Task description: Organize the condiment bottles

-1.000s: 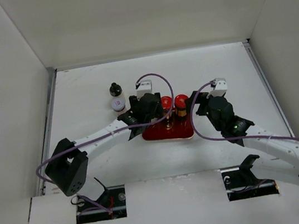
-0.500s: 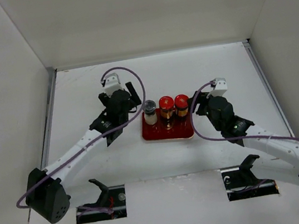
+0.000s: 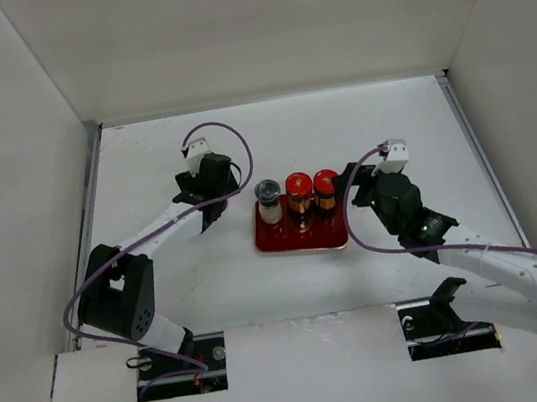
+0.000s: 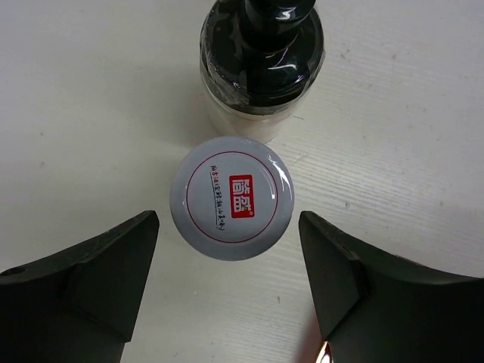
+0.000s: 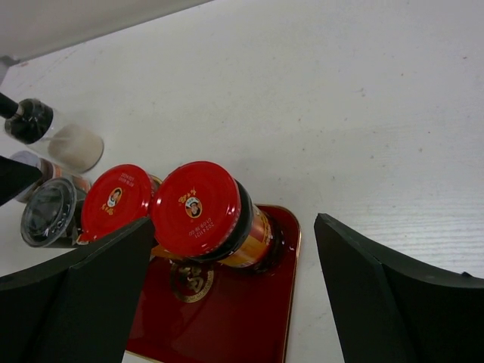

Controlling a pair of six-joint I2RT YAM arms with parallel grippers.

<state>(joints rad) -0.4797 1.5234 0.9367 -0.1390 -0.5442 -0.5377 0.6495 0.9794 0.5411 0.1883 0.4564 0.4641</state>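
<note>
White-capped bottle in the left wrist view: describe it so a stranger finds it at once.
Start at the red tray mid-table; left of it, two bottles stand on bare table. The white-capped bottle sits between the left arm's fingers, its flat cap printed with a red ring and logo, unlike its black-capped neighbour.

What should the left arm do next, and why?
Probably lower the left gripper and close on the white-capped bottle. Its open fingers flank that cap without touching it. The bottle stands on the bare table, off the red tray, where the grey-capped bottle and two red-capped bottles stand.
</note>
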